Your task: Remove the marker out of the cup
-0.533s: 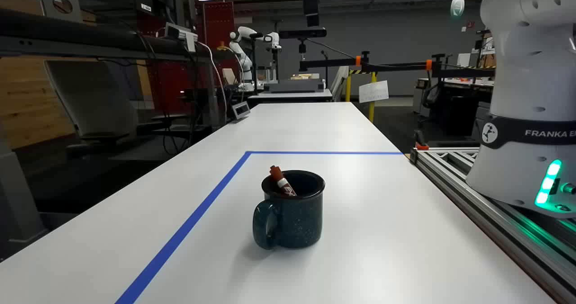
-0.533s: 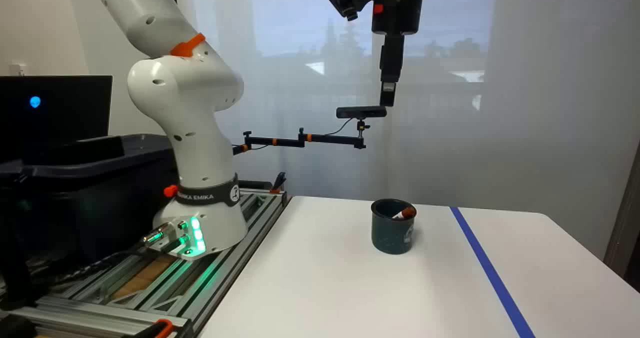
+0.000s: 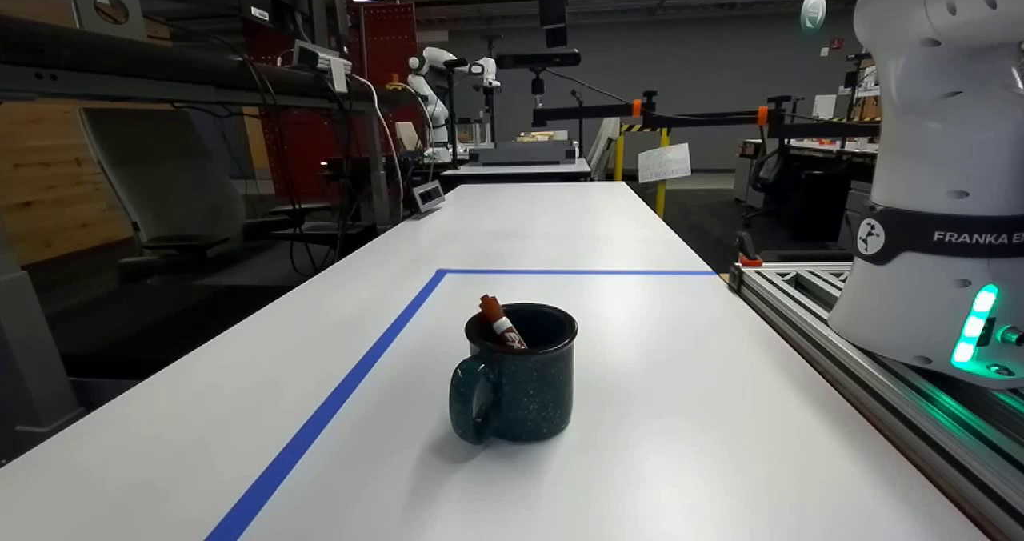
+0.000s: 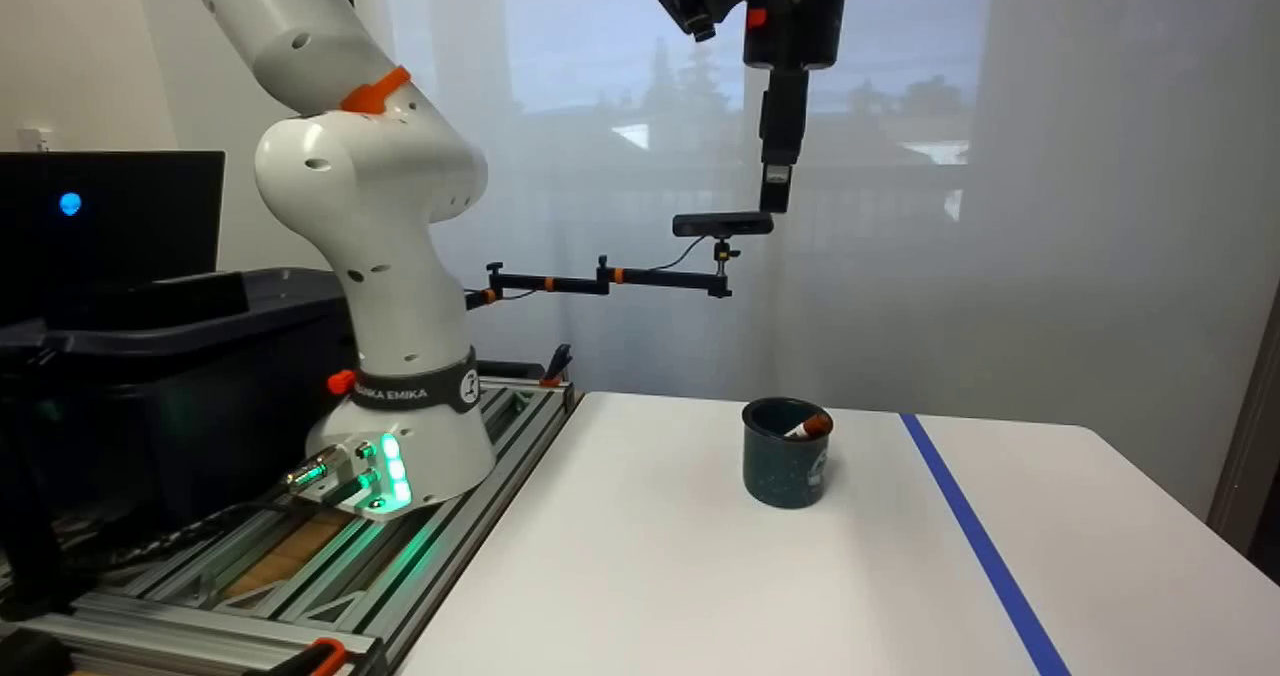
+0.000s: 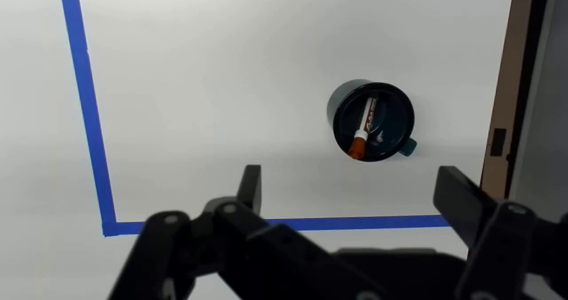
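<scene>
While the gripper [image 5: 349,184] is hanging well above the bench [image 5: 199,91], its tips standing wide apart and holding nothing, the blue tape [image 5: 91,118] at the far left of the wrist view is giving no cause for worry. Coming next, the finger [image 5: 250,189] on that side is pointing towards the bench; landing too near the marker [image 5: 364,127], it could be pushing it deeper. The marker itself is leaning inside the cup [image 3: 534,397], its orange cap [image 5: 357,149] reaching the rim [image 5: 377,85], so a grip on this cap only would be risking to pull it off. Because the wall is standing so close, the gripper could also be catching the rim, then tipping the whole cup. Further right, the handle [image 5: 407,147] is sticking out, and the opposite finger [image 5: 461,198] could be knocking it and turning the cup.
</scene>
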Available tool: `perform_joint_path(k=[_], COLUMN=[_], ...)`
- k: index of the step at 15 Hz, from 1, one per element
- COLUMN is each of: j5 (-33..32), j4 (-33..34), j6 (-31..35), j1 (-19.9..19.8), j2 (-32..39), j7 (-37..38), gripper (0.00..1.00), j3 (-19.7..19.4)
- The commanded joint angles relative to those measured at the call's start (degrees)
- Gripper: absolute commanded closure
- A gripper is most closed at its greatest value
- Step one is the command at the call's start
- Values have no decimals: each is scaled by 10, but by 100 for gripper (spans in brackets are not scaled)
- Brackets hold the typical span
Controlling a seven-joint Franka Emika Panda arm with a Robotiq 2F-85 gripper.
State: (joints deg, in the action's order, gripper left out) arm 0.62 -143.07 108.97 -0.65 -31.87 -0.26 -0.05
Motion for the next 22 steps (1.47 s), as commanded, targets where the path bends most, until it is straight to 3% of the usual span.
perform_joint_path(k=[1, 7, 10, 16, 17, 22], j5=[-1, 1, -30, -26, -22, -37], j4=[1, 0, -35, -77, -64, -79], j6=[-1, 6, 95, 221, 184, 224], j1=[1, -7, -15, -38, -11, -21], j2=[0, 13, 37, 95, 88, 103], j7=[0, 34, 154, 411, 345, 430], gripper=[0, 0, 0, 0, 0, 0], j3=[-1, 4, 62, 187, 145, 166])
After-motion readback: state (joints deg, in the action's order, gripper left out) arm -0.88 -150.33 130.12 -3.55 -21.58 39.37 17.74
